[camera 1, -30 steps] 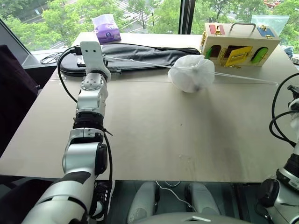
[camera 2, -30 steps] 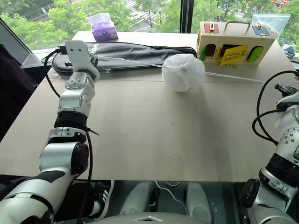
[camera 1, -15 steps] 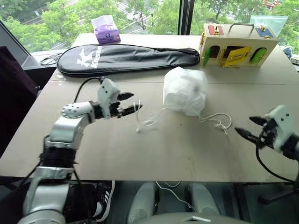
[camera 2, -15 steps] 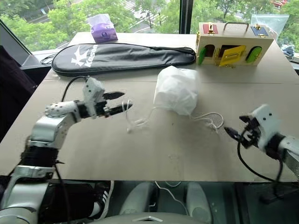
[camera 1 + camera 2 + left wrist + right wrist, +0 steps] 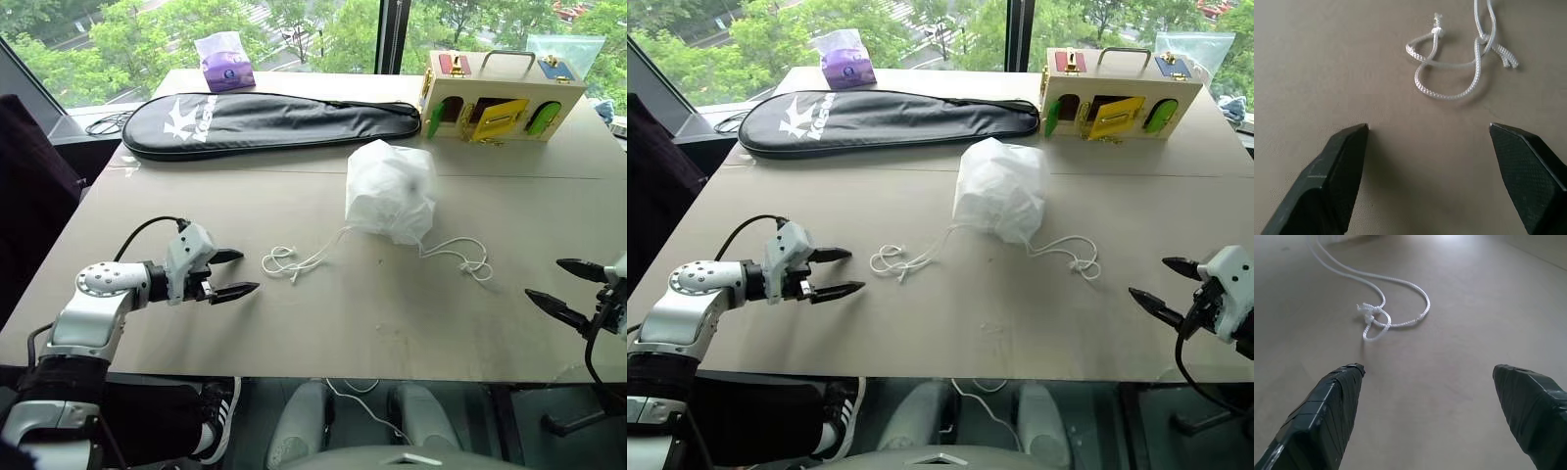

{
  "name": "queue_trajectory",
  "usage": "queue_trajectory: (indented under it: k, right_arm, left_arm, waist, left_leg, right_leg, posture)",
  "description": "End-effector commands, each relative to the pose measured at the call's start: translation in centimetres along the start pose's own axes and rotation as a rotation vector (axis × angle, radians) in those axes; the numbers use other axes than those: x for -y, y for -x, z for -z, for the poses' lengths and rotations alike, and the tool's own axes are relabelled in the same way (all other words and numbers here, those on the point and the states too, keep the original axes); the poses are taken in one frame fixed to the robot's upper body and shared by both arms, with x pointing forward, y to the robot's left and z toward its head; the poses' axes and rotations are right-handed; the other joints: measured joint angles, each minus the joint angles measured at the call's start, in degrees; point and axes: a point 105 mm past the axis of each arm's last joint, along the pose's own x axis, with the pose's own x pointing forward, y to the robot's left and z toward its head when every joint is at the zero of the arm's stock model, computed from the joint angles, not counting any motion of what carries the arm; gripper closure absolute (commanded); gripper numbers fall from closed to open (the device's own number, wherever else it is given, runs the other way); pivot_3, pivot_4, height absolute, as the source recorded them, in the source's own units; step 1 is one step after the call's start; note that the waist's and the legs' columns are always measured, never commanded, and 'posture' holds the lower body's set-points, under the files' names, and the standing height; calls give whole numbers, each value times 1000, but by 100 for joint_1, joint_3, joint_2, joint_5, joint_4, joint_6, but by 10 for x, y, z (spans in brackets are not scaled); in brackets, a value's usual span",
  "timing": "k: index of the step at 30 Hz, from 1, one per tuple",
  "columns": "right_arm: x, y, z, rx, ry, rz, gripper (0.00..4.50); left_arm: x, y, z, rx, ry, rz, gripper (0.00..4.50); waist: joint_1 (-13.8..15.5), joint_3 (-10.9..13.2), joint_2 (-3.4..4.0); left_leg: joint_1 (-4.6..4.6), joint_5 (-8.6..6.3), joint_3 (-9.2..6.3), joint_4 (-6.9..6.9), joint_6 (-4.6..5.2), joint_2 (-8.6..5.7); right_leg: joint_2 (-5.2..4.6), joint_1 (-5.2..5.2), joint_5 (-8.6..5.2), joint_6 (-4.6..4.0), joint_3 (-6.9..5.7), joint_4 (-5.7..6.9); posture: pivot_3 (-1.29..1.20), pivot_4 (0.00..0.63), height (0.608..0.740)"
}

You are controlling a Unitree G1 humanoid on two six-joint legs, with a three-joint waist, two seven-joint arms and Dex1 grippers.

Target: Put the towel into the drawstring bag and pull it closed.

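The drawstring bag [image 5: 390,191] sits bunched and closed near the middle of the counter [image 5: 323,323], a pale lump showing faintly through its thin skin; whether that is the towel cannot be told. One cord [image 5: 294,262] trails from the bag toward the robot's left and ends in loose loops, and the other cord [image 5: 460,257] trails to the right and ends in a knot. The left gripper [image 5: 228,274] hovers low just beside the left loops, its fingers spread wide and empty. The right gripper [image 5: 568,284] waits near the counter's right edge, well apart from the knot, fingers also wide and holding nothing. Behind the bag lie a long black racket case [image 5: 265,121], a purple tissue pack [image 5: 224,61] and a wooden latch box [image 5: 500,94]; nothing lies between either gripper and its cord.
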Motion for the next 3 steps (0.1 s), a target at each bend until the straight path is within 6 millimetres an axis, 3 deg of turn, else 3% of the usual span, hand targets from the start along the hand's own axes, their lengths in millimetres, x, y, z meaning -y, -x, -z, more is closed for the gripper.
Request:
queue_trajectory:
  k: [1, 3]
  right_arm:
    - [3, 9, -7, 54, 5, 3, 0]
    - [2, 10, -4, 54, -4, -4, 0]
  left_arm:
    - [3, 4, -11, 51, -27, -27, 459]
    - [9, 2, -13, 61, -49, -14, 459]
  waist:
    - [6, 0, 0]
    - [8, 0, 0]
  left_leg:
    - [0, 0, 0, 0, 0, 0]
    - [1, 0, 1, 0, 0, 0]
  right_leg:
    - [-1, 0, 0, 0, 0, 0]
    - [-4, 2, 0, -1, 0, -2]
  posture:
    - [0, 150, 740]
    - [0, 150, 740]
